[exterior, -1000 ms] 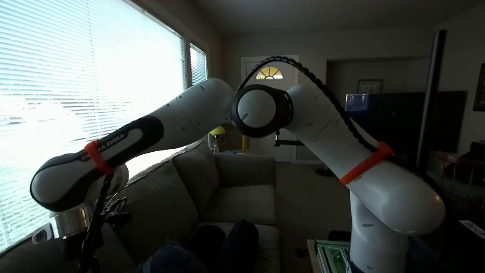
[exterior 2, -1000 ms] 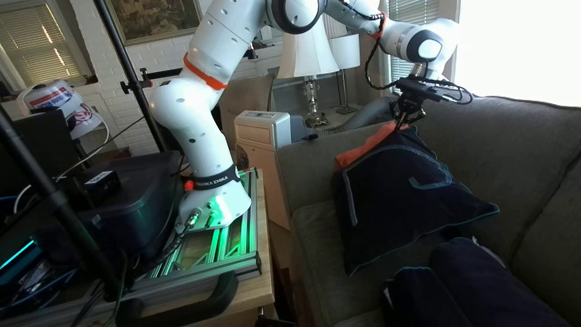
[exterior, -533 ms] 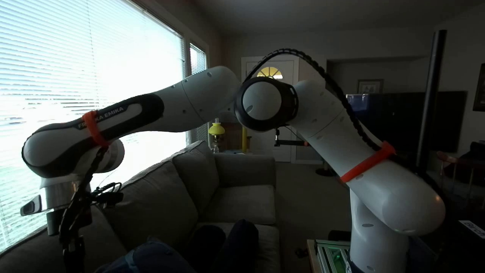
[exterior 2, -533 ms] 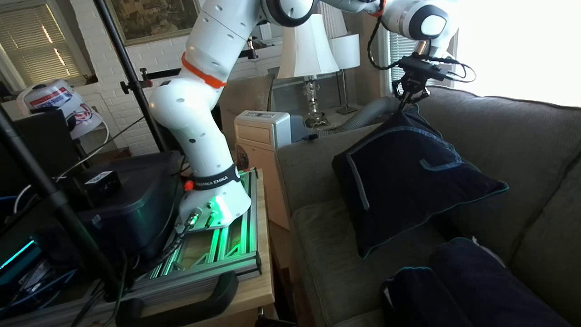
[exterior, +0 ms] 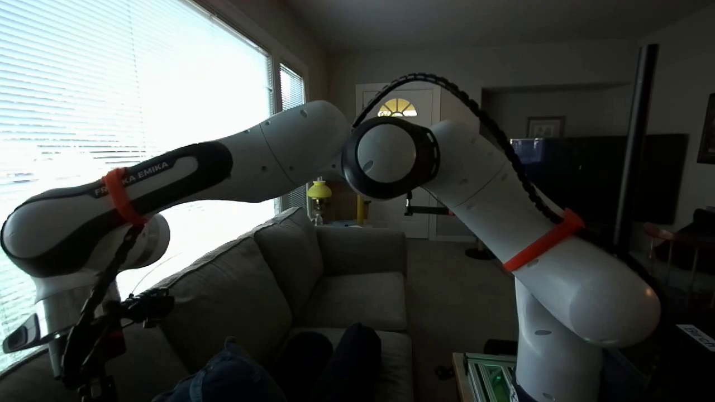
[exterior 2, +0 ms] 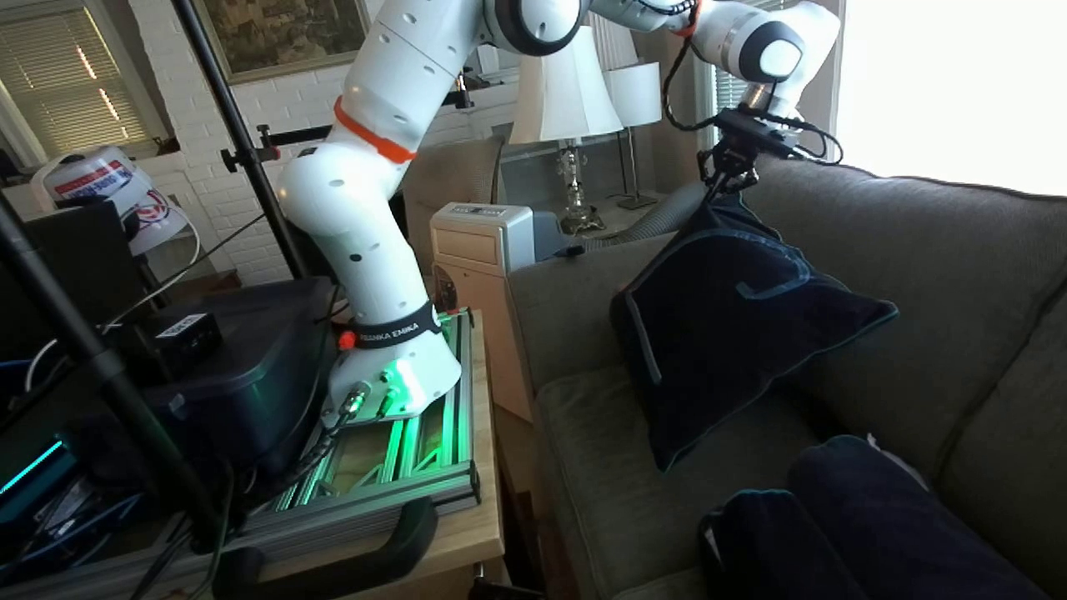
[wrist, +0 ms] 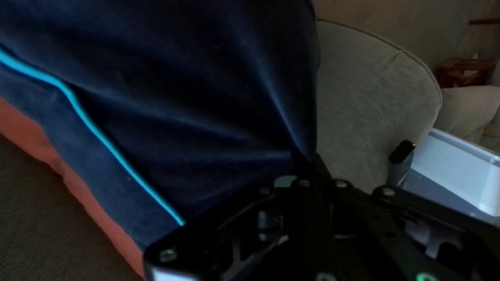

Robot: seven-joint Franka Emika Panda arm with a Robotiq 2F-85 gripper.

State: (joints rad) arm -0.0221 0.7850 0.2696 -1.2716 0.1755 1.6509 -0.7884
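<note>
Nearest at left in an exterior view, a wooden table [exterior 2: 483, 533] bears the arm's base [exterior 2: 396, 377]; nearest at right, dark navy cushions [exterior 2: 892, 508] lie on the grey sofa [exterior 2: 925, 242]. Past them a navy throw pillow [exterior 2: 738, 333] slants over the seat by the far armrest [exterior 2: 575, 308], its lowest corner pointing down; whether that corner touches the seat cannot be told. At the pillow's top, the gripper [exterior 2: 713, 195] is closed on the upper corner. Against a second ago, the gripper and that corner sit higher and a little farther left, and the pillow's lower edge has come up too, so its weight now seems to hang mostly from that single pinch. The orange fabric [wrist: 78, 189], then showing behind the pillow in that exterior view, is now hidden there, yet the wrist view shows orange along the teal-piped edge; whether it is the pillow's reverse or a separate cushion is unclear. Farther off stand a boxy pale appliance [exterior 2: 479, 243] and a table lamp [exterior 2: 567, 92], with a bright window [exterior 2: 959, 100] at far right
</note>
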